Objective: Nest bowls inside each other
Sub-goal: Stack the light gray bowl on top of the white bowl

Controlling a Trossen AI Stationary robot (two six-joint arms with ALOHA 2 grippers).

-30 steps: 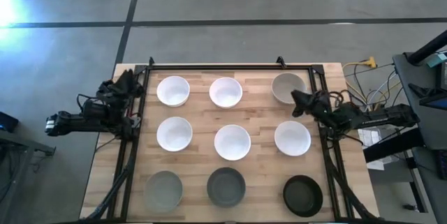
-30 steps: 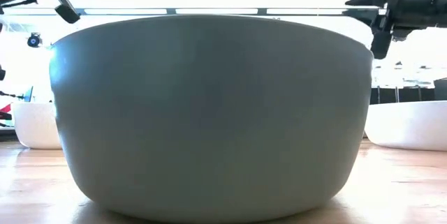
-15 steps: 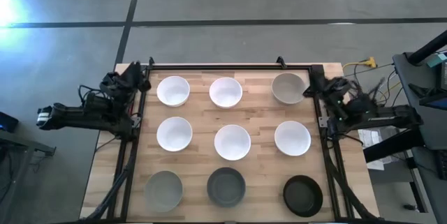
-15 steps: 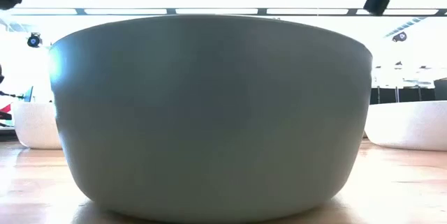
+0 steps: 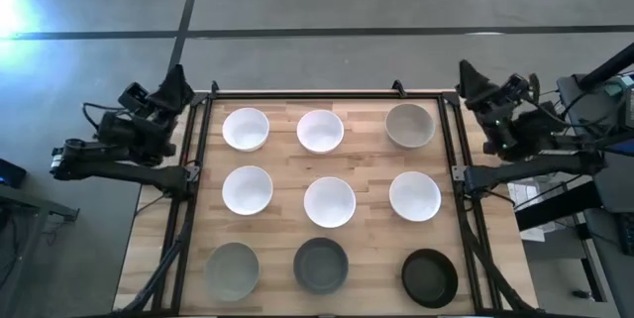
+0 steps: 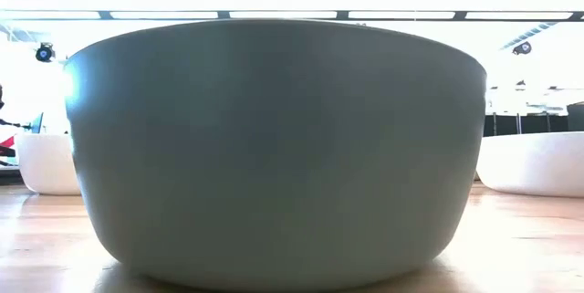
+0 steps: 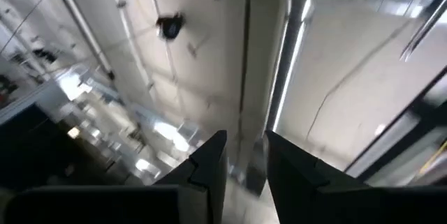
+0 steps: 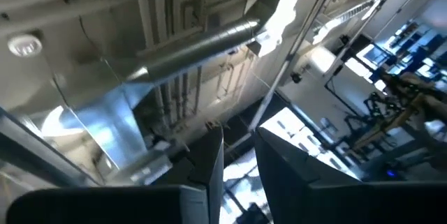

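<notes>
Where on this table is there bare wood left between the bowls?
Only narrow lanes of table between the rows and columns of nine bowls; widest bare strip lies between the middle and right columns.

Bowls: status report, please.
Left gripper and right gripper off the table, fingers near shut, empty. Nine bowls separate, none nested. No obstruction.

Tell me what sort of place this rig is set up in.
Most likely a lab or industrial workshop: a bare concrete floor around the wooden table, exposed metal ducting and pipes overhead, and long ceiling strip lights.
</notes>
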